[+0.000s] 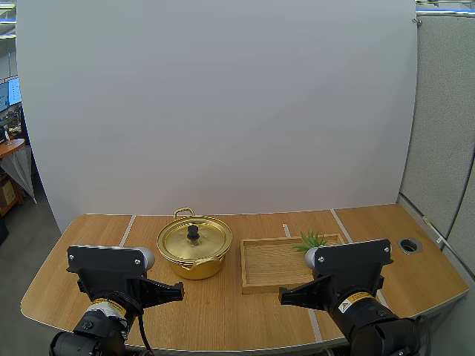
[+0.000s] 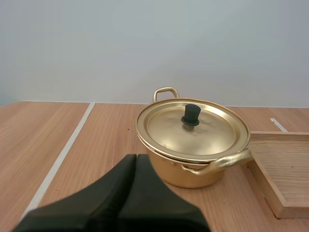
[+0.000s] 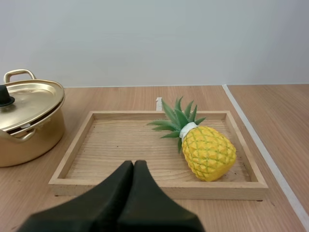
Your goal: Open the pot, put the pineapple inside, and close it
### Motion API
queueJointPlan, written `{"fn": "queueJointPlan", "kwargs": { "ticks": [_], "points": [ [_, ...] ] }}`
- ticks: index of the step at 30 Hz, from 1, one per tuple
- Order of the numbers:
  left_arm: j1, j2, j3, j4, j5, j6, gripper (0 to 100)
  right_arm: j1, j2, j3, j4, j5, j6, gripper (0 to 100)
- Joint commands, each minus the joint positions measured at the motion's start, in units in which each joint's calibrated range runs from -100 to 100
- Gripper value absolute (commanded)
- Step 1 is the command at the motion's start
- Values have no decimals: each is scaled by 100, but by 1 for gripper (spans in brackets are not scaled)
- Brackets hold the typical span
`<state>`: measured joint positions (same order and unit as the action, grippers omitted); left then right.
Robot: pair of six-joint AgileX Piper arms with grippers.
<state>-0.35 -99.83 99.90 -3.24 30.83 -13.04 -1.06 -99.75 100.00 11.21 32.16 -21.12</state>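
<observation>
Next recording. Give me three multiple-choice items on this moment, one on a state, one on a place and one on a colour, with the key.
1. The lid of the pot is:
A. seated on the pot
B. off and lying upside down
C. tilted half off

2. The pineapple lies:
A. inside the pot
B. in the wooden tray
C. on top of the lid

3. The knob on the lid is:
A. gold
B. white
C. black

Key:
1 A: the left wrist view shows the lid sitting level on the pot's rim.
2 B: the right wrist view shows it on its side within the tray's walls.
3 C: it stands dark against the gold lid.
</observation>
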Motion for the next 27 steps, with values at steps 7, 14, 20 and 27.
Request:
{"fn": "queueJointPlan", "kwargs": {
  "ticks": [7,14,20,27],
  "points": [
    [3,-17,10,24,-94,-56,0,-23,-25,0,-34,-60,-13,0],
    [3,-17,10,24,-94,-56,0,-23,-25,0,-34,-60,-13,0],
    [1,-17,4,24,-76,-56,0,-23,-25,0,-215,-107,-13,0],
    [1,-17,-1055,68,-76,78,0,-23,-25,-1076,-204,755,-13,0]
  ]
}}
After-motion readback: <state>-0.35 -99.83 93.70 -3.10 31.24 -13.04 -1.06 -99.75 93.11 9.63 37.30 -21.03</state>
